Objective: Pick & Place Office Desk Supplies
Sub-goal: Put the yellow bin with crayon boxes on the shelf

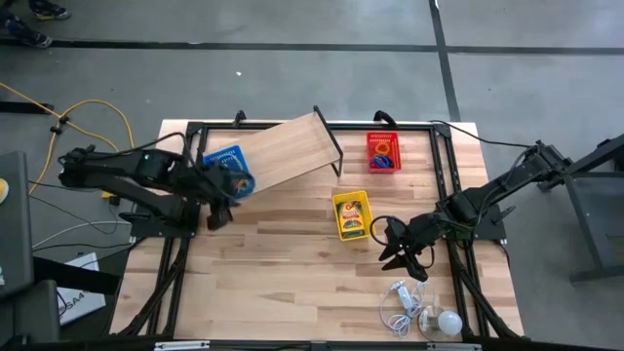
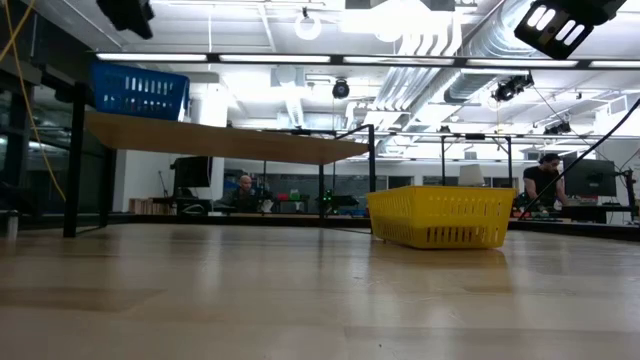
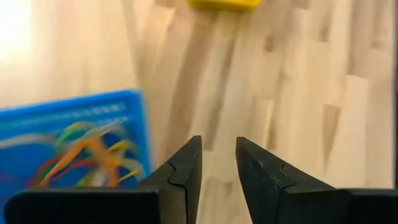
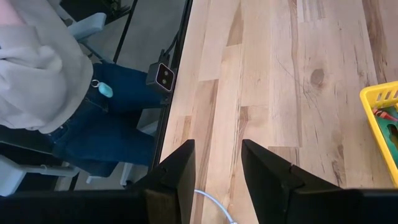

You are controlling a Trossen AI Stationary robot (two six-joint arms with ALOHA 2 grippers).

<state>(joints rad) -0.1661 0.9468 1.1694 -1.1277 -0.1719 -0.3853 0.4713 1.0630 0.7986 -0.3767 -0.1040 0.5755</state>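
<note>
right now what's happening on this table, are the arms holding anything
Neither arm holds anything. The left gripper hangs open beside the blue basket, which holds coloured rubber bands and sits on the raised wooden board. The right gripper is open too, above bare table near the yellow basket. A red basket sits at the far edge, and a white bulb with its cord lies near the front.

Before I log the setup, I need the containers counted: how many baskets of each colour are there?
Blue basket: 1
Yellow basket: 1
Red basket: 1
Total: 3
</note>
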